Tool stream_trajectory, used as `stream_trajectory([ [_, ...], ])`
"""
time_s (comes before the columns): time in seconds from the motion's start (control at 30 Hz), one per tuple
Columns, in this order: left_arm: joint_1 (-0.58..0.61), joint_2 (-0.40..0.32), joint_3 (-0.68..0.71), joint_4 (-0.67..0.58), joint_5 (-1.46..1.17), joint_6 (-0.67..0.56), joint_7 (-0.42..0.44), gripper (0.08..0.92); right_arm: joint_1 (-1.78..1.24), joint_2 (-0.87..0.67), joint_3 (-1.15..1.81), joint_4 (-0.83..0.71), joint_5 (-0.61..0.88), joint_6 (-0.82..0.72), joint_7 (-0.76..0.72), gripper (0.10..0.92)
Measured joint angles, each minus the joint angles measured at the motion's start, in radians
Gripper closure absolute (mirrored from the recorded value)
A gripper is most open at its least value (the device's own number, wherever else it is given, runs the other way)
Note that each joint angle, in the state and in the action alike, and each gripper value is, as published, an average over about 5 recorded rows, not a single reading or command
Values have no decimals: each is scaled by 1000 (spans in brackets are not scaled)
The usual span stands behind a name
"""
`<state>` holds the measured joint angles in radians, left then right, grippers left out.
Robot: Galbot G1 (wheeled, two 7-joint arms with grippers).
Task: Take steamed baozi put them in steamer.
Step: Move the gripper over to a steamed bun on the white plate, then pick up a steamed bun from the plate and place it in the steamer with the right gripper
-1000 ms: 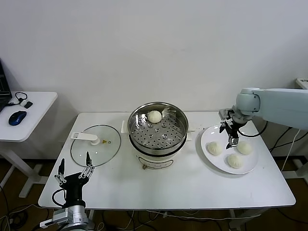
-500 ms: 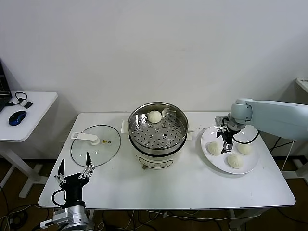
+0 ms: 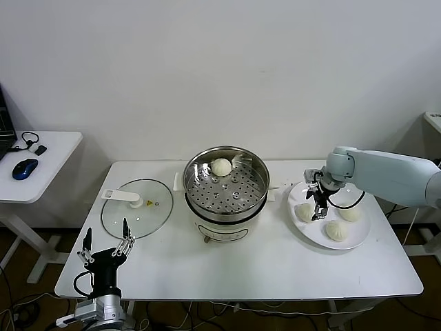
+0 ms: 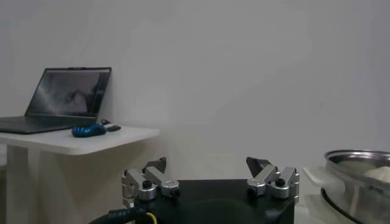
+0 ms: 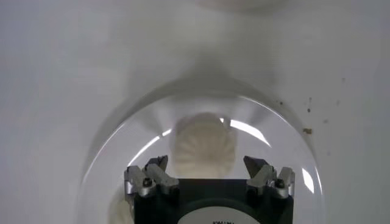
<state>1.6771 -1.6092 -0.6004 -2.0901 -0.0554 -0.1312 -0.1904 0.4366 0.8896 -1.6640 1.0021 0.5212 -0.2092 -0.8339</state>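
White table: pleated cream baozi between spread right hand fingers

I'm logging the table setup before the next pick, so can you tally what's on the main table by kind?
Baozi: 4, one in the steamer, three on the plate
Steamer: 1
Glass lid: 1
White plate: 1
Total: 7
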Motion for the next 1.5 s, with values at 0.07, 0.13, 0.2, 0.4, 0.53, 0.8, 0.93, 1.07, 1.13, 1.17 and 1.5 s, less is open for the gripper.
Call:
stream_trajectory([
  [0.07, -1, 0, -1, 0, 0, 0, 0, 177, -9, 4, 8, -8, -2, 1, 0, 203],
  [0.13, -2, 0, -2, 1, 0, 0, 0, 177, -17, 7, 14, -15, -4, 2, 0, 203],
  [0.2, -2, 0, -2, 2, 0, 0, 0, 177, -23, 9, 18, -22, -7, 3, -1, 203],
  [0.4, -4, 0, -7, 4, -4, 0, 0, 177, -34, 16, 26, -40, -15, 8, -7, 204],
  [0.53, -5, 0, -11, 4, -6, 0, 0, 177, -38, 18, 28, -44, -16, 8, -13, 268],
  [0.8, -6, 0, -8, 6, -7, -2, -2, 177, -34, 17, 26, -41, -21, 8, -21, 417],
  [0.93, -5, 0, -6, 5, -7, -3, -3, 177, -20, 9, 14, -28, -15, 7, -27, 423],
  [1.07, -5, 0, -3, 4, -6, -3, -4, 177, 17, 0, -17, 2, -2, 2, -35, 423],
  [1.13, -5, 0, -1, 3, -6, -3, -4, 177, 46, -2, -38, 24, 8, 0, -39, 423],
  [1.17, -6, 0, 0, 3, -6, -3, -4, 177, 64, -1, -50, 36, 13, -1, -41, 423],
  [1.5, -3, 0, 22, -1, 3, -6, -4, 177, 319, 30, -197, 182, 114, -11, -67, 423],
])
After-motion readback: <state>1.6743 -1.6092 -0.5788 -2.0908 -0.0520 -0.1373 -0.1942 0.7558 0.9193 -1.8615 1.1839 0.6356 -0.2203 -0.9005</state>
